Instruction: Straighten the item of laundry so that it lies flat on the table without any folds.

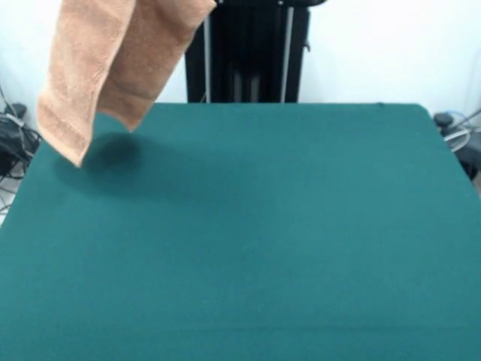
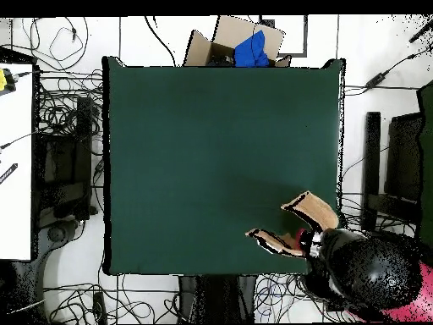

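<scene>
The item of laundry [image 1: 113,64], a peach-orange terry towel, hangs in the air over the far left corner of the table [image 1: 255,241]. It droops in two folded layers, and its lowest corner ends just above the green cloth, where it casts a shadow. Its top runs past the picture's upper edge in the front view. In the overhead view the item of laundry [image 2: 313,209] shows as two curled strips near the table's [image 2: 211,152] lower right corner. My gripper [image 2: 311,244] sits right above it under the black arm, shut on the towel's upper part. Its fingers are hidden.
The arm's black bulk [image 2: 368,271] overhangs the table's lower right corner in the overhead view. A cardboard box with a blue cloth [image 2: 249,46] stands beyond the top edge. Cables and black equipment [image 2: 63,169] line the floor on both sides.
</scene>
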`<action>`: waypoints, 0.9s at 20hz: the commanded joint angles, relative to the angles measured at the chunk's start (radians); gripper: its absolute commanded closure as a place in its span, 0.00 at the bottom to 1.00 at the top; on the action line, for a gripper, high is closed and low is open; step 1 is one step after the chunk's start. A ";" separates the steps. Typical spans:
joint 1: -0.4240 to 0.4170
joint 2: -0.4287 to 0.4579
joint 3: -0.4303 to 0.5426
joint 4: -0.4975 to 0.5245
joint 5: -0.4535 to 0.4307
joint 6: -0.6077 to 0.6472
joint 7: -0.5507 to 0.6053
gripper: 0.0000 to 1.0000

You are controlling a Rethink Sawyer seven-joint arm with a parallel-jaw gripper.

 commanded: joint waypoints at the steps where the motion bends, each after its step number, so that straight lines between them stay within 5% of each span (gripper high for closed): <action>1: 0.011 0.063 0.069 0.105 -0.056 -0.130 -0.014 1.00; 18: 0.174 0.282 0.002 0.102 -0.112 -0.460 0.275 1.00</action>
